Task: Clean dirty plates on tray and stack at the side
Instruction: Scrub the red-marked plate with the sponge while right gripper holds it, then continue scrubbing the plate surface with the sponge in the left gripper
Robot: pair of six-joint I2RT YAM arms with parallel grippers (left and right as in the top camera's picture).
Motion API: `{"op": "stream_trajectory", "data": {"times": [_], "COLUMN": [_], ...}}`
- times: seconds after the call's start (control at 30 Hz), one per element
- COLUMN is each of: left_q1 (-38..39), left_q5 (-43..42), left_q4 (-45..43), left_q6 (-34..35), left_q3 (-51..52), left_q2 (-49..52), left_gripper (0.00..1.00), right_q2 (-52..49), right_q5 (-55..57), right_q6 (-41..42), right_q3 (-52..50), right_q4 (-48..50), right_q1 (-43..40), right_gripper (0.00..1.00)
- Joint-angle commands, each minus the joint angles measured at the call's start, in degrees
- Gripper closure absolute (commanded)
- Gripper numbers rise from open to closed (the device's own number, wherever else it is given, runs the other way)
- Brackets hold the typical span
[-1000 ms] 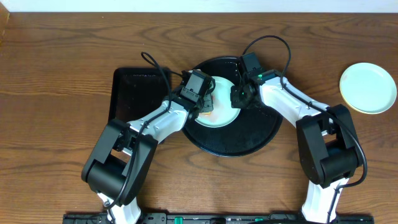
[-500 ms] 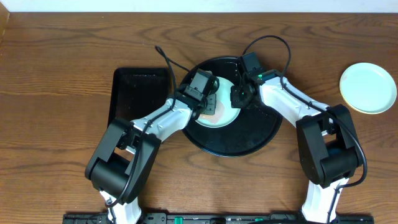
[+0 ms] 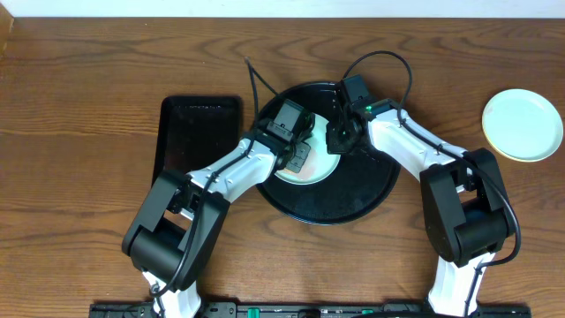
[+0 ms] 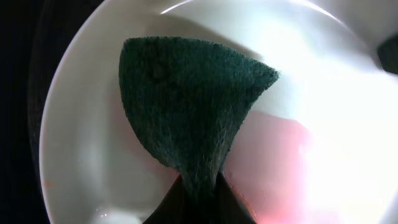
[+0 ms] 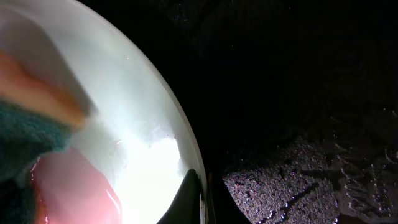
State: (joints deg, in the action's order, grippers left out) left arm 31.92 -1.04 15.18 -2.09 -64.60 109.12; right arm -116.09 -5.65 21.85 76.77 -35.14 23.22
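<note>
A: Where do we have the plate [image 3: 320,168]?
B: On the round black tray [image 3: 353,199], a pink smear at its centre. Our left gripper [image 4: 199,208] pinches a green sponge [image 4: 193,106] that lies on it. Our right gripper [image 5: 200,198] is clamped on the plate's rim.
A: And the others?
B: We see a pale plate [image 3: 523,124] far right on the table [image 3: 88,88], well apart from the tray.

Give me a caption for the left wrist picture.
The left tool holds a dark green scouring pad against a pale round plate smeared with pink sauce.
</note>
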Motion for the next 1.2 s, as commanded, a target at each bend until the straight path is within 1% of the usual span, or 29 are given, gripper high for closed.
{"op": "stream_trajectory", "data": {"times": [0.0,0.07,0.17,0.4,0.53,0.9,1.07,1.17], "left_q1": [1.3,1.2,1.3,1.3,1.3,0.1,-1.9,-4.0], "left_q5": [-1.4,0.2,0.2,0.1,-3.3,-3.1,-0.6,3.7], "left_q4": [3.0,3.2,4.1,4.3,5.7,2.7,0.0,-1.7], "left_q6": [-6.1,-6.4,-7.8,-7.7,-7.7,-7.8,-7.7,-5.1], "left_q3": [2.1,2.1,2.1,2.1,2.1,2.1,2.1,2.1], "left_q2": [2.1,2.1,1.6,-1.5,-1.5,0.8,1.8,1.8], "left_gripper": [0.93,0.93,0.93,0.93,0.93,0.93,0.93,0.92], "right_q2": [-2.8,-2.8,-2.8,-2.8,-2.8,-2.8,-2.8,-2.8], "right_q5": [-1.3,-1.3,-1.2,-1.2,-1.2,-1.2,-1.2,-1.2], "right_q6": [-0.9,-0.9,-0.9,-0.9,-0.9,-0.9,-0.9,-0.9], "right_q3": [-1.1,-1.1,-1.1,-1.1,-1.1,-1.1,-1.1,-1.1], "right_q4": [-1.0,-1.1,-1.0,-0.9,-0.9,-0.9,-1.2,-1.3], "right_q1": [1.6,1.6,1.6,1.6,1.6,1.6,1.6,1.6], "right_gripper": [0.99,0.99,0.99,0.99,0.99,0.99,0.99,0.99]}}
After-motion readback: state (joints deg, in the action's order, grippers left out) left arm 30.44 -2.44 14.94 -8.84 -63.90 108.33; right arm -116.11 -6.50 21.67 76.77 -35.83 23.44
